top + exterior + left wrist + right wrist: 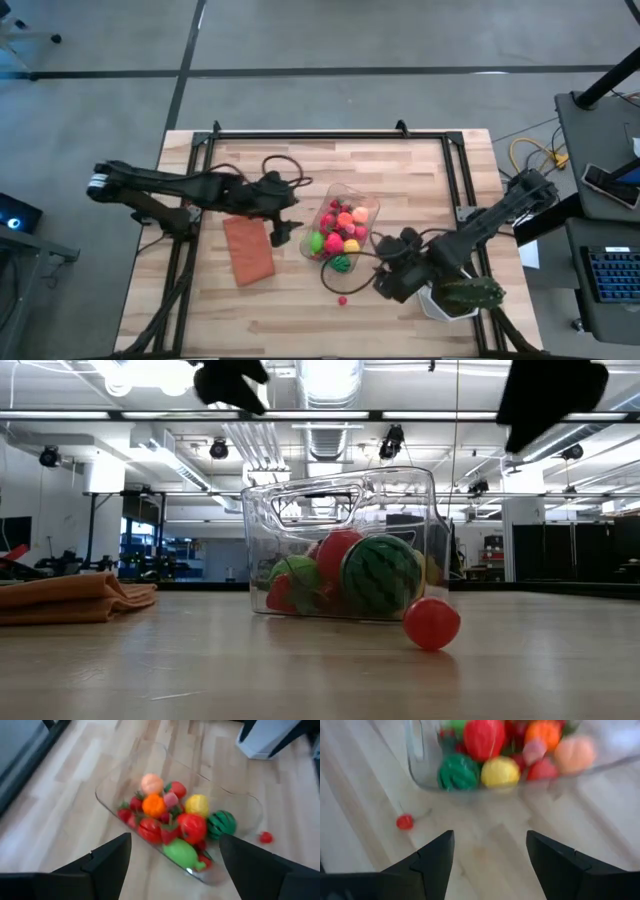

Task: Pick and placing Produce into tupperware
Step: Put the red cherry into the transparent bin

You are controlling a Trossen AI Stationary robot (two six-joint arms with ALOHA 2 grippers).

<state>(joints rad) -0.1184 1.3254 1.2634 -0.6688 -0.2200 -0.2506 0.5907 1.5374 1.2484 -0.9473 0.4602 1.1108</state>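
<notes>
The tupperware point(347, 228) sits mid-table, filled with produce point(338, 230); one small red fruit point(342, 299) lies on the wood just outside it. The left gripper point(283, 232) hovers beside the container near the orange cloth point(248, 250), fingers apart and empty. The right gripper point(388, 268) hovers on the opposite side, fingers apart and empty.

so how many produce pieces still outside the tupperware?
1. A small red piece lies on the table beside the tupperware, near the right gripper. The rest are inside; nothing else loose shows, though the arms could hide some.
</notes>
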